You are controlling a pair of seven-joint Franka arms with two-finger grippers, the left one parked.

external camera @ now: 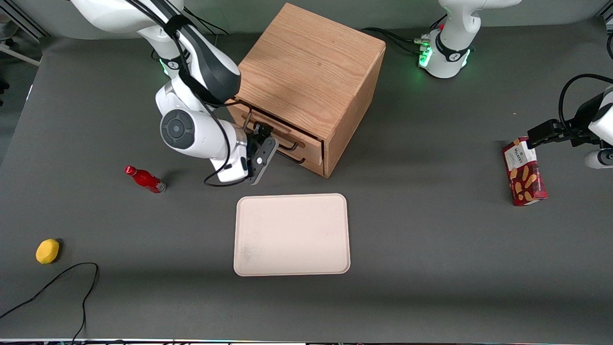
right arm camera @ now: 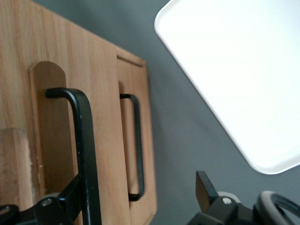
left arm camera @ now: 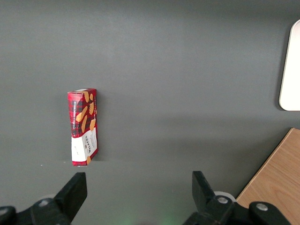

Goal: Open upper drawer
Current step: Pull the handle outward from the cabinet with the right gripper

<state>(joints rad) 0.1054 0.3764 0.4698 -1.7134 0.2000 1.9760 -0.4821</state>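
1. The working arm's black two-finger gripper (external camera: 261, 152) and its white wrist cover one end of the light-oak upper drawer (external camera: 280, 130) and part of its long black metal bar handle (external camera: 273, 139) in the front view.
2. In the right wrist view the picture's edge cuts off the bar handle (right arm camera: 84, 154), the cube-shaped wooden cabinet (right arm camera: 65, 61) and the pale rectangular plastic tray (right arm camera: 234, 75).
3. The print on the red tartan biscuit box (external camera: 524, 171) is too small to read in full.
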